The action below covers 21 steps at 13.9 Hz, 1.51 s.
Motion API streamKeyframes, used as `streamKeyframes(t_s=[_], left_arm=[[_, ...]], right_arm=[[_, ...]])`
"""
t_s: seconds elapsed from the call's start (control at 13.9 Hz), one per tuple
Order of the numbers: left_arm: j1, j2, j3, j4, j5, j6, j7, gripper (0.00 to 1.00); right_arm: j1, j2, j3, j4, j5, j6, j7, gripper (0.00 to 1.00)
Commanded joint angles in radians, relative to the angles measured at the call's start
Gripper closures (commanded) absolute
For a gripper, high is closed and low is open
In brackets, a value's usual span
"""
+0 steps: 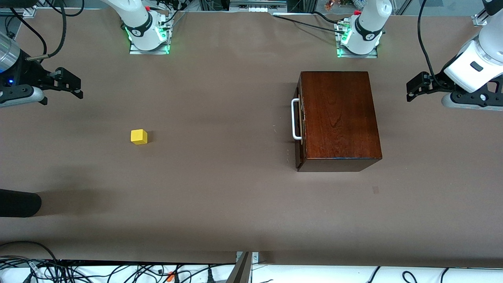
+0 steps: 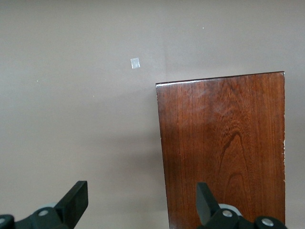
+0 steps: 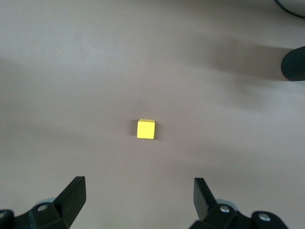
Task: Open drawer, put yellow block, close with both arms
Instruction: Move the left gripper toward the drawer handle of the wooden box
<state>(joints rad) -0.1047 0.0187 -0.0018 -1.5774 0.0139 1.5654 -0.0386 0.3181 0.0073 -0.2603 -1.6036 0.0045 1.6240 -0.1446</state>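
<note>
The dark mahogany box (image 1: 340,116) stands toward the left arm's end of the table. Its drawer is shut, and only the dark front with the white bar handle (image 1: 295,119) shows, facing the right arm's end. The yellow block (image 1: 139,136) lies on the bare table toward the right arm's end, far from the box. My right gripper (image 1: 79,89) is open and empty, up in the air; its wrist view shows the block (image 3: 146,129) between and ahead of its fingers (image 3: 74,198). My left gripper (image 1: 410,91) is open and empty, over the table beside the box's back; its wrist view shows the box top (image 2: 224,148).
The brown table mat (image 1: 220,188) spreads wide between block and box. A black rounded object (image 1: 19,203) juts in at the table's edge at the right arm's end, nearer the front camera than the block. A small pale mark (image 1: 375,190) lies near the box.
</note>
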Motion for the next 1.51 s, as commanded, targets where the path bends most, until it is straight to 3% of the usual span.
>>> streamKeyframes(t_s=[0.0,0.87,1.23,1.44], left_arm=[[0.01,0.001,-0.001,0.014,-0.031,0.001,-0.009,0.0],[-0.012,0.004,-0.044,-0.001,-0.023,0.004,-0.026,0.0],[-0.012,0.006,-0.159,0.004,-0.019,0.008,-0.21,0.0],[-0.015,0.029,-0.297,0.014,-0.011,0.021,-0.378,0.0]], right_arm=[[-0.005,0.005,-0.004,0.011,0.019,-0.013,-0.015,0.0],[-0.005,0.003,-0.017,0.01,0.019,-0.015,-0.016,0.0],[-0.005,0.005,-0.019,0.01,0.019,-0.013,-0.016,0.0],[-0.007,0.005,-0.023,0.01,0.019,-0.013,-0.016,0.0]])
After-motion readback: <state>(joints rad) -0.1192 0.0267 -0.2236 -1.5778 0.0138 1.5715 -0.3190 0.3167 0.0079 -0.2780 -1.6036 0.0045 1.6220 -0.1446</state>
